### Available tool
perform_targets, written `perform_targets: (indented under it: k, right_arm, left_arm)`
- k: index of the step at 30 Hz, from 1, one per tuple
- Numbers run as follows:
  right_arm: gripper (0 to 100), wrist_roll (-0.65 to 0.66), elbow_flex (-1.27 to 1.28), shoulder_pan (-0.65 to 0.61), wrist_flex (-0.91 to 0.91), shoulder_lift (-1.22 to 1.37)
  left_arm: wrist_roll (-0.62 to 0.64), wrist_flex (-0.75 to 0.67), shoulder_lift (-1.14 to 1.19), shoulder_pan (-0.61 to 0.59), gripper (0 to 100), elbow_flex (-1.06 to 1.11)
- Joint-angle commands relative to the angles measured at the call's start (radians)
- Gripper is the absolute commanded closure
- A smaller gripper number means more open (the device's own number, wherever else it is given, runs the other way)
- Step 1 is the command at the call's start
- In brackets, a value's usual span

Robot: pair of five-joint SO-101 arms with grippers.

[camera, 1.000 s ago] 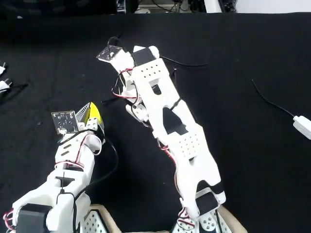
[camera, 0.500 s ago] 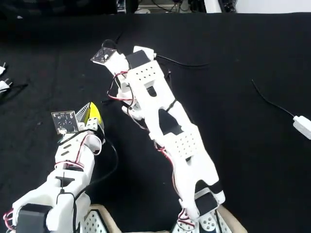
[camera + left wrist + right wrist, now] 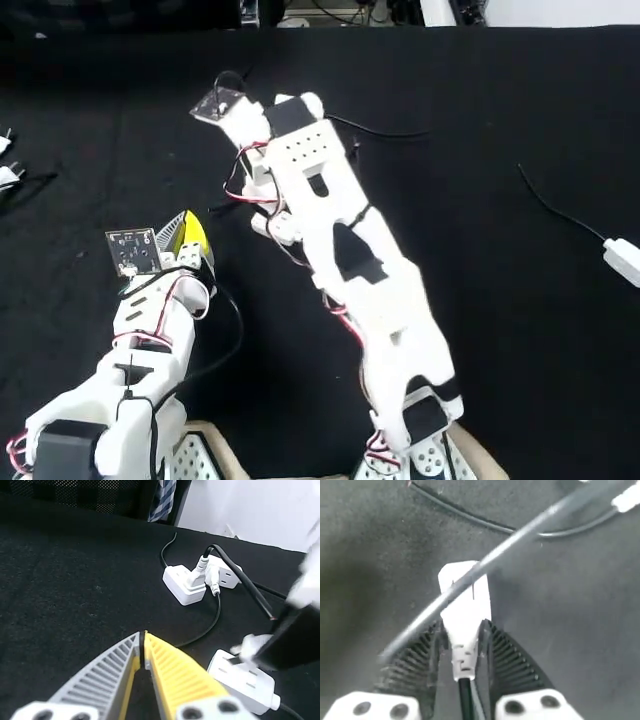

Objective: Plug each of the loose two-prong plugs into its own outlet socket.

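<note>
**R claw holds plug at socket block**

R claw (image 3: pixel 462 627) pinches a white plug (image 3: pixel 462 652). The socket block (image 3: pixel 470 577) lies straight ahead of the prongs, its long axis approx in line w/ the fingers, so the R arm is nearer. L claw (image 3: pixel 141 637) is pressed together, empty, well apart on the desk (image 3: pixel 480 150). Left wrist view count: 3 blocks, 2 seated plugs (image 3: pixel 197 572).
</note>
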Motion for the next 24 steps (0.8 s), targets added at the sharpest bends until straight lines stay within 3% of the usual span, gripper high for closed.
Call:
perform_targets:
  k: [1, 5, 11, 24]
  right_arm:
    - [98.6, -0.008, 0.147, -0.026, 0.025, -0.239]
    - [98.6, -0.005, 0.337, -0.046, 0.018, -0.478]
    - [98.6, -0.008, 0.598, -0.091, 0.017, -0.822]
    - [98.6, -0.003, 1.161, -0.118, -0.127, -1.280]
  left_arm:
    - [0.008, -0.005, -0.012, 0.022, 97, 0.015]
    - [0.008, -0.029, -0.014, 0.065, 97, 0.015]
    - [0.008, -0.313, -0.003, 0.130, 97, 0.018]
    - [0.008, -0.324, -0.012, 0.367, 97, 0.018]
